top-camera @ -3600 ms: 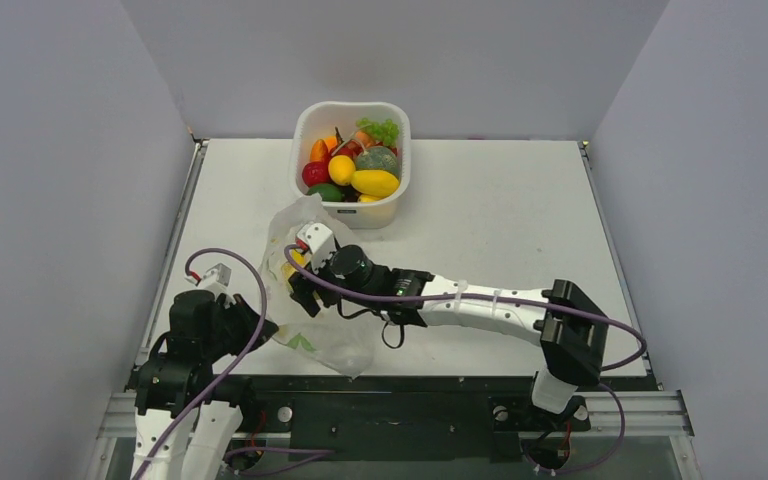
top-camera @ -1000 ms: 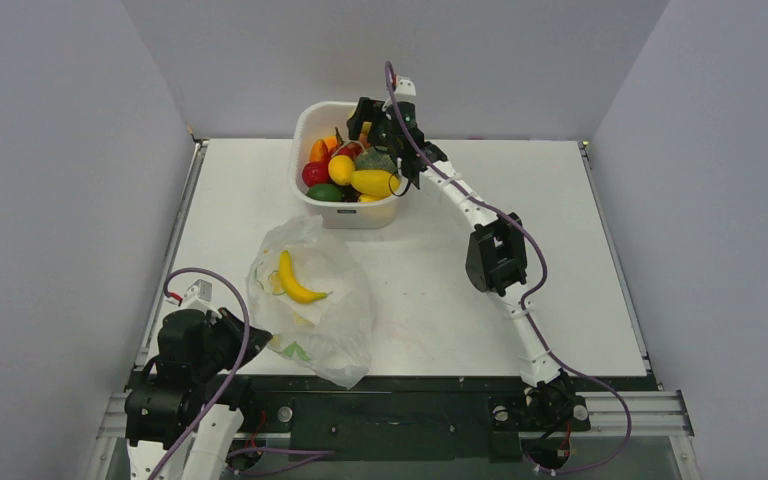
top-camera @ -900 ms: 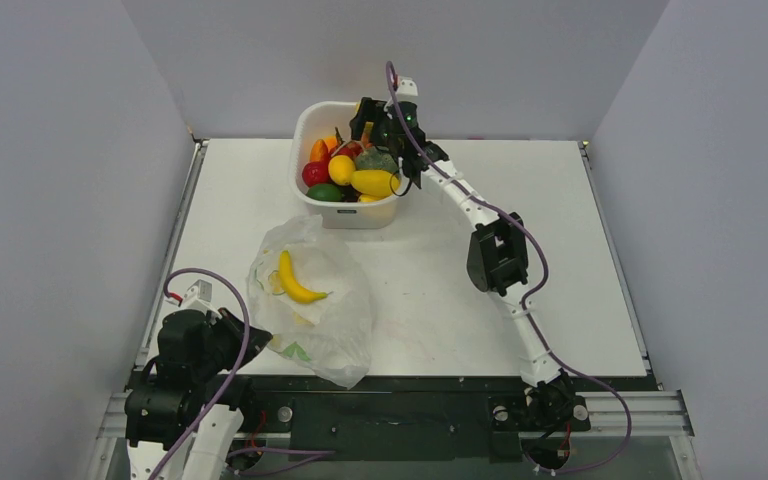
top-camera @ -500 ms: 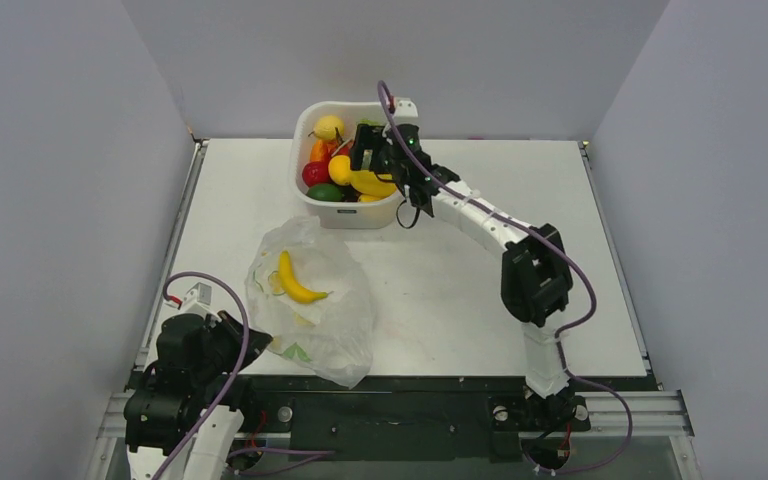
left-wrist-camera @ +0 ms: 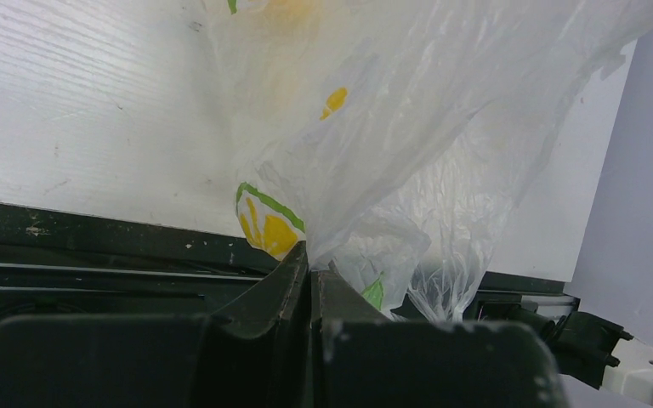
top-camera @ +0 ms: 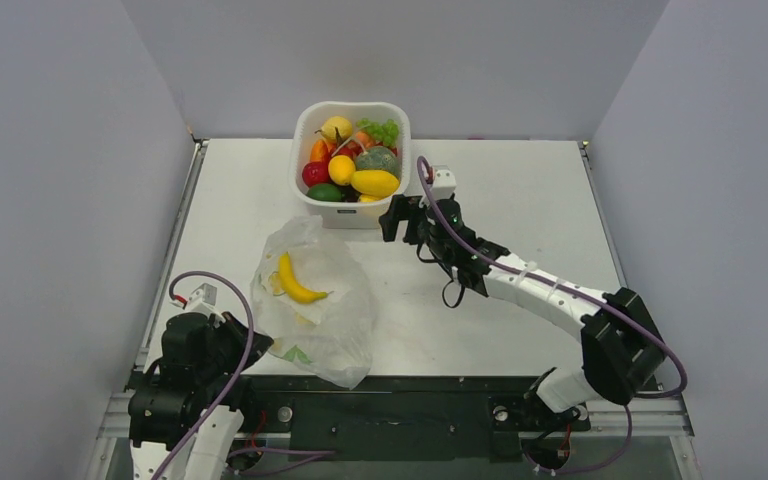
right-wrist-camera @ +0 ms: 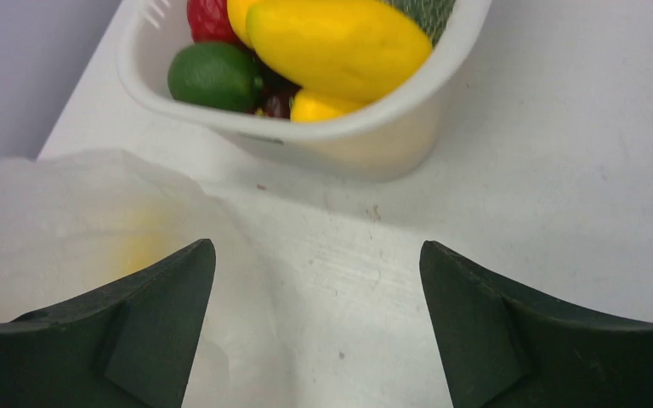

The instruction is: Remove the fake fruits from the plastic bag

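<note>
As the bag (top-camera: 335, 325) is thin and limp, the banana (top-camera: 296, 281) inside, likely light, hard and glossy, seems best pinched mid-length. The bag lies at the table's 7 o'clock, the left gripper (left-wrist-camera: 310, 270) clamping its corner. The right gripper (top-camera: 392, 217), open and empty, hovers at its 2 o'clock, with the tub (top-camera: 302, 130) just behind.

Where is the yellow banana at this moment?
In the top view, the banana lies inside the plastic bag, on the left side of the table, nearer to the robot than the white tub.
</note>
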Controlling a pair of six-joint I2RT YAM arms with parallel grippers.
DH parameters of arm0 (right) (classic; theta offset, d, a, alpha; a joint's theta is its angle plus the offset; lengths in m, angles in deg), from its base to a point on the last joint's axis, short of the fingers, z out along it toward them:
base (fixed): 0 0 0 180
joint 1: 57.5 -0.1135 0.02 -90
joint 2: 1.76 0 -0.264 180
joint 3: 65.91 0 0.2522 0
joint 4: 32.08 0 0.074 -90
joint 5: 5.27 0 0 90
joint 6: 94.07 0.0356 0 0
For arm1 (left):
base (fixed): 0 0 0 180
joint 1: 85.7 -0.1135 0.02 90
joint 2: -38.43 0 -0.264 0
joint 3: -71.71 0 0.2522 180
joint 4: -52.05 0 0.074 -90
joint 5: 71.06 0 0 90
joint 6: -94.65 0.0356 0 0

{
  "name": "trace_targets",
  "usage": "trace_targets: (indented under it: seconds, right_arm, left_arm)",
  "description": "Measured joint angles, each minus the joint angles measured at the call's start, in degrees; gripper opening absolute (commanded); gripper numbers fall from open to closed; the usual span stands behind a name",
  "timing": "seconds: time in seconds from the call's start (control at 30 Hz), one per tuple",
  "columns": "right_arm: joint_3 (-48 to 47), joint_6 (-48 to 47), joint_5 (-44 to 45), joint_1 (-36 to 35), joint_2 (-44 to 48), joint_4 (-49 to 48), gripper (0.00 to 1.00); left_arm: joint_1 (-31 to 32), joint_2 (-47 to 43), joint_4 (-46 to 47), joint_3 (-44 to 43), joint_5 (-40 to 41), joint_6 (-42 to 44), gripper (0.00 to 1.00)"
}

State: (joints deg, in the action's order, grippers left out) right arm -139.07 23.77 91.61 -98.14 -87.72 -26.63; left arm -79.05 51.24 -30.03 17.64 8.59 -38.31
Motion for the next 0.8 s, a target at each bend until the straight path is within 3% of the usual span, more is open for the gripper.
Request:
trace_targets:
  seconds: [0.23,0.5,0.63,0.8]
  right_arm:
    - [12.5,-1.1,-0.8,-5.8,9.4,0.9,0.81]
    - [15.6,-7.6,0.7,-21.3,22.2,-2.2,0.76]
    - [12.6,-9.8,1.1,-28.3,17.1,-4.7,0.68]
    - [3.9,-10.8,1.1,-32.0,2.7,-5.1,0.57]
  left_arm:
    - [0.0,0.2,0.1,0.4,0.0,0.8,0.00]
    - [0.0,0.4,0.0,1.2,0.2,2.2,0.00]
    - [0.0,1.1,-0.1,1.2,0.7,3.1,0.00]
    - [0.0,2.2,-0.6,1.1,1.4,4.7,0.00]
